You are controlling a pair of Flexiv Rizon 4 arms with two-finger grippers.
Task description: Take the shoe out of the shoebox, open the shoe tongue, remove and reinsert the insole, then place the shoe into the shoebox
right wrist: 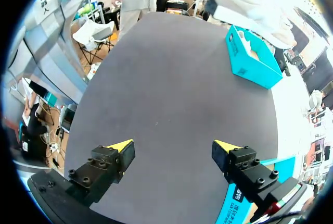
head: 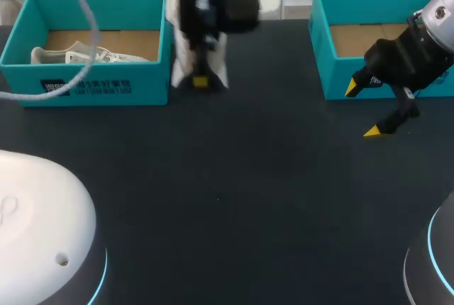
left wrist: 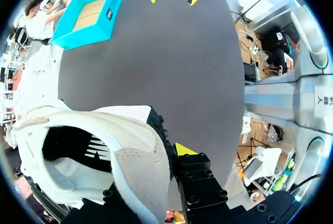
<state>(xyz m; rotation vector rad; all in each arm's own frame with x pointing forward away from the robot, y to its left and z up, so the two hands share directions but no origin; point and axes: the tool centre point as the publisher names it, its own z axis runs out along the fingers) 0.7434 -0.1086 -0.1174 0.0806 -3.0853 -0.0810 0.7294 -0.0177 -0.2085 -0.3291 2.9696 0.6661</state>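
Dark table (head: 234, 198), far edge: white shoe (left wrist: 104, 146) is clamped by its collar in the left gripper (head: 201, 81); right gripper (head: 362, 111) is spread wide. Shoe should be set down flat, tongue accessible.

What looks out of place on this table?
Only the white shoe: the left gripper holds it up off the table, beside the left box, where a second shoe lies. Nothing looks spilled or damaged.

White shoe (left wrist: 132, 151) — 2 teal shoeboxes (head: 152, 81), dark grey table (head: 248, 177), yellow-tipped fingers (right wrist: 118, 148).
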